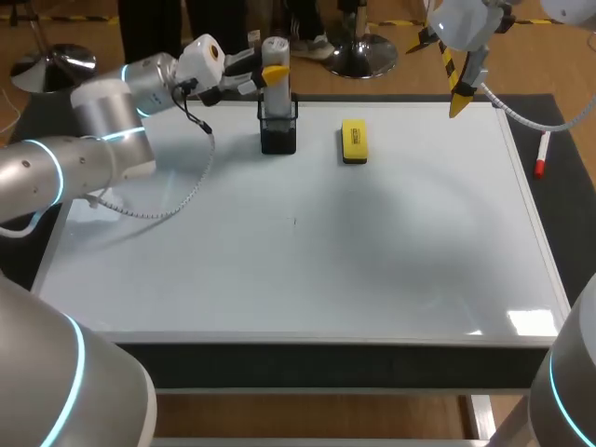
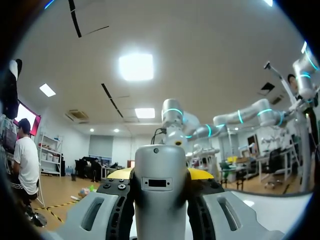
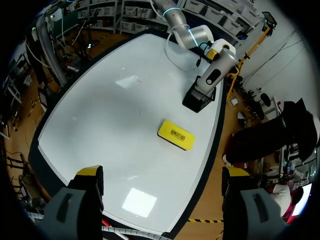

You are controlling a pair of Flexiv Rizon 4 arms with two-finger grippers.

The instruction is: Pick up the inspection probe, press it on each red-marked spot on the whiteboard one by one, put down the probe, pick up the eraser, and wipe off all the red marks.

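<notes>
The grey cylindrical probe [image 1: 277, 58] stands upright in a black holder [image 1: 277, 132] at the back of the whiteboard [image 1: 298, 251]. My left gripper [image 1: 272, 74] is shut on the probe from the side; in the left wrist view the probe [image 2: 160, 187] fills the space between the yellow tips of that gripper [image 2: 160, 175]. The yellow eraser [image 1: 354, 141] lies flat to the right of the holder. My right gripper [image 1: 453, 74] hangs open high over the board's back right corner, holding nothing. From the open right gripper [image 3: 161, 176] I look down on eraser [image 3: 176, 134], holder [image 3: 199, 98] and probe [image 3: 216, 70]. I see no red marks on the board.
A red-capped marker [image 1: 541, 155] lies just off the board's right edge. A faint small dark mark [image 1: 294, 222] sits near the board's middle. My left arm's cable [image 1: 191, 186] loops over the board's left part.
</notes>
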